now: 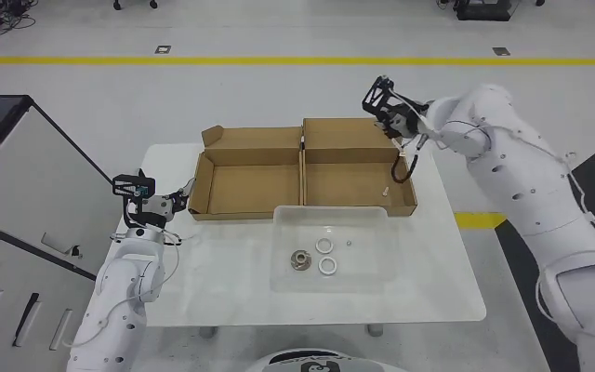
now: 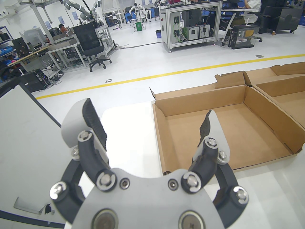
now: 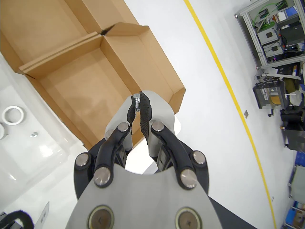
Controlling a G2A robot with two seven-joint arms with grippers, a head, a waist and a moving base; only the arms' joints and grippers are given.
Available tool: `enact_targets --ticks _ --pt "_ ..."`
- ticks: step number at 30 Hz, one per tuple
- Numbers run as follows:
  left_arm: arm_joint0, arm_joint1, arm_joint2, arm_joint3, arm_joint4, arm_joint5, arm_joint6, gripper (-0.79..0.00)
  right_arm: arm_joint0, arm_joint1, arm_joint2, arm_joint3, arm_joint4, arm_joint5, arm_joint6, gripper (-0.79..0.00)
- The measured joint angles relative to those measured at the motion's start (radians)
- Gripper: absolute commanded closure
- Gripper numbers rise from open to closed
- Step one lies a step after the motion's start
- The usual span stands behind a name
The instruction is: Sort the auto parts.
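White desk (image 1: 232, 279), open lab floor beyond. Near: clear plastic tray (image 1: 276, 244) of loose parts. Left end effector (image 2: 149, 110) open and empty, beside the brown cardboard left box (image 1: 251, 181). Farther: right end effector (image 3: 137, 107) pinches a small threaded steel screw (image 3: 136, 103) over the matching right box (image 1: 358, 181), wrist angled down. Screw judged light, rigid, slippery; best gripped across the threads.

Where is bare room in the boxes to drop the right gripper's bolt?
Left box floor is wholly bare. Right box is bare except one small part toward its right front. The tray is crowded leftward: rings, hub.
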Motion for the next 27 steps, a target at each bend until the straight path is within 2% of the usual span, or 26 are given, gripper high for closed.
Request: enact_targets --ticks 9,17,27 --pt "0.0 0.0 0.0 0.0 0.0 0.0 0.0 -0.785 0.058 -0.087 -0.176 0.206 -0.138 0.057 -0.097 0.0" --pt "0.0 0.0 0.0 0.0 0.0 0.0 0.0 -0.785 0.068 -0.157 -0.266 0.359 -0.11 0.03 -0.099 0.0" --pt "0.0 0.0 0.0 0.0 0.0 0.0 0.0 -0.785 0.072 -0.207 -0.298 0.471 -0.062 -0.014 -0.068 0.0"
